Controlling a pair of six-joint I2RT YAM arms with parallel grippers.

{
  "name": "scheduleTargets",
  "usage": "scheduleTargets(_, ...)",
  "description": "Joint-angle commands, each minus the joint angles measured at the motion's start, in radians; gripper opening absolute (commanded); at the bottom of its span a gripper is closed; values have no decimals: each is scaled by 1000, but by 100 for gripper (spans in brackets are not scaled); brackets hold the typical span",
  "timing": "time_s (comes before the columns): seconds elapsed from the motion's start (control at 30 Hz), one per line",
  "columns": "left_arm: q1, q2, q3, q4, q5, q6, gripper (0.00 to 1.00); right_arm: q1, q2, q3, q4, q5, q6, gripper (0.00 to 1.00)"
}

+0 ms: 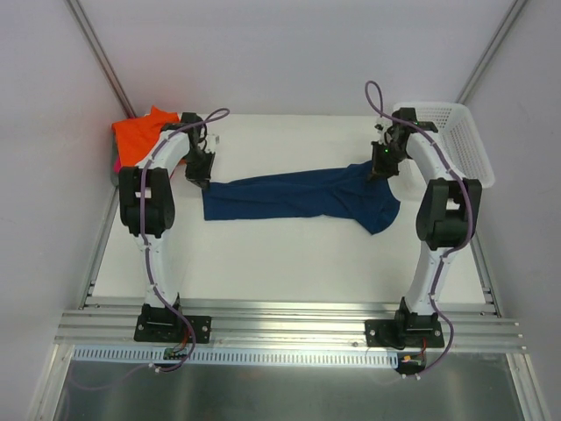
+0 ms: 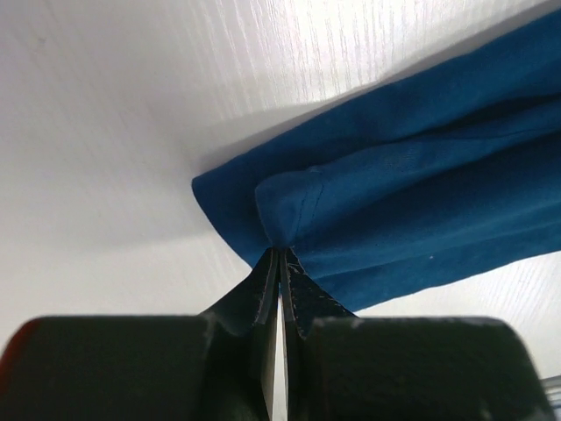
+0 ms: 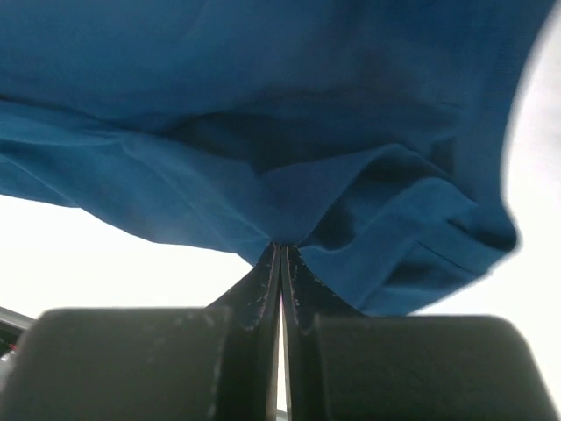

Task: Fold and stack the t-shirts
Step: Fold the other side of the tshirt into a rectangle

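Evidently, both jaws pinching navy t-shirt point(image 1: 298, 197) ends, orange tee point(image 1: 140, 133) partly behind left arm point(image 1: 165, 160)

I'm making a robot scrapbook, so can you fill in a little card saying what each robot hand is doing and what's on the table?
Left gripper: shut on one end of the soft navy blue cloth t-shirt
Right gripper: shut on its other end
Shirt's shape: bunched long, stretched between both grippers over the white table
Far left corner: folded bright orange cloth t-shirt
Far right corner: white plastic lattice basket
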Motion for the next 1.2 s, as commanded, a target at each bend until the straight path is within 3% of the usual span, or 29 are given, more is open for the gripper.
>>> scheduleTargets(0.0,-15,-11,-11,-23,-9,12,0,57,2,53,6,11,-26,0)
scheduleTargets(0.1,-15,-1,-19,-22,-36,-7,0,80,27,57,23,23,-23,0)
scheduleTargets(0.13,-15,8,-19,-22,-41,-5,5,86,34,64,25,28,-22,0)
scheduleTargets(0.17,-17,12,-19,-19,-47,-8,20,87,48,70,25,31,-23,0)
scheduleTargets(0.2,-17,10,-19,-17,-68,-13,53,89,54,77,25,35,-25,0)
scheduleTargets(0.23,-20,12,-18,-16,-78,-16,74,89,57,88,23,49,-23,1)
scheduleTargets(0.27,-21,5,-18,-16,-92,-21,93,90,62,91,22,54,-22,1)
scheduleTargets(0.3,-21,1,-16,-19,-95,-19,99,90,59,94,17,55,-22,12)
scheduleTargets(0.4,-23,-60,-33,-20,-84,-22,99,92,6,70,6,74,-20,61)
scheduleTargets(0.53,-40,-137,-93,-20,-12,-33,99,92,-97,-16,6,75,7,73)
scheduleTargets(0.87,-139,-84,-71,-31,22,-59,99,87,-225,-173,0,34,40,75)
scheduleTargets(1.17,-181,21,-42,-31,82,-77,99,75,-138,-199,17,-18,113,78)
